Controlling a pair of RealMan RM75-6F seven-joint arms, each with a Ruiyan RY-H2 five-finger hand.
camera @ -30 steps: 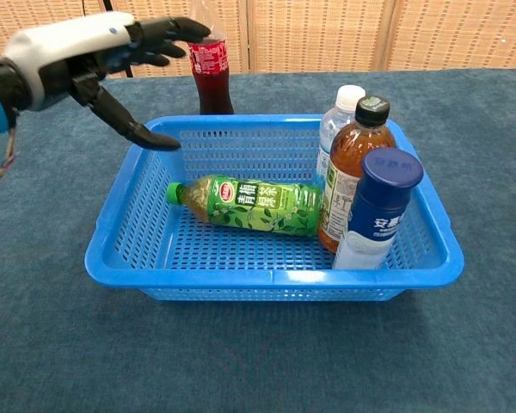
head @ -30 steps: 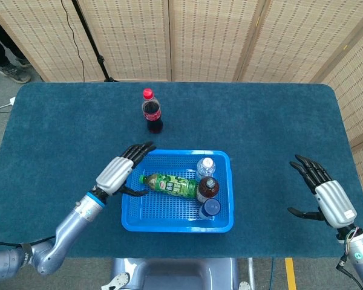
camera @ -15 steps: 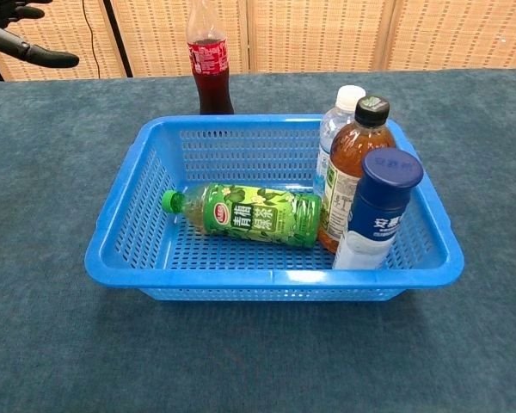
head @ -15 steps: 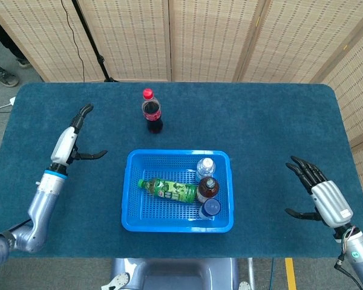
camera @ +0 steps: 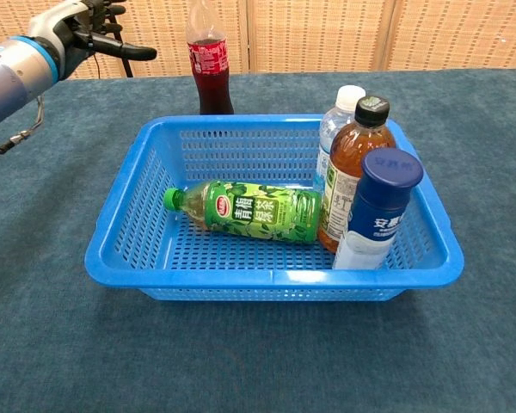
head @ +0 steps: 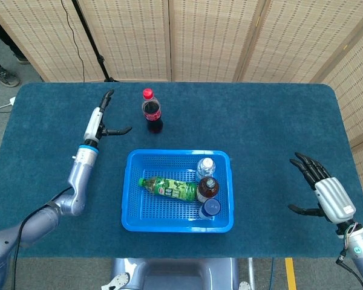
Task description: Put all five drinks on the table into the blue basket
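Observation:
A cola bottle [head: 151, 112] with a red cap stands on the table behind the blue basket [head: 133, 217]; it also shows in the chest view as the cola bottle [camera: 208, 60]. In the basket [camera: 120, 258] a green tea bottle [camera: 249, 209] lies on its side, and a clear water bottle [camera: 337, 116], a brown tea bottle [camera: 353, 163] and a blue-capped bottle [camera: 377, 206] stand upright at its right. My left hand [head: 100, 119] is open just left of the cola bottle, thumb pointing toward it, not touching. My right hand [head: 323, 190] is open at the far right.
The blue tablecloth [head: 260, 121] covers the whole table. Folding screens [head: 199, 36] stand behind the far edge, with a black stand [head: 91, 39] at the back left.
My left hand has swung from the basket's left rim out to the left, then forward to beside the cola bottle. The green tea bottle rolled slightly. The right hand barely moved.

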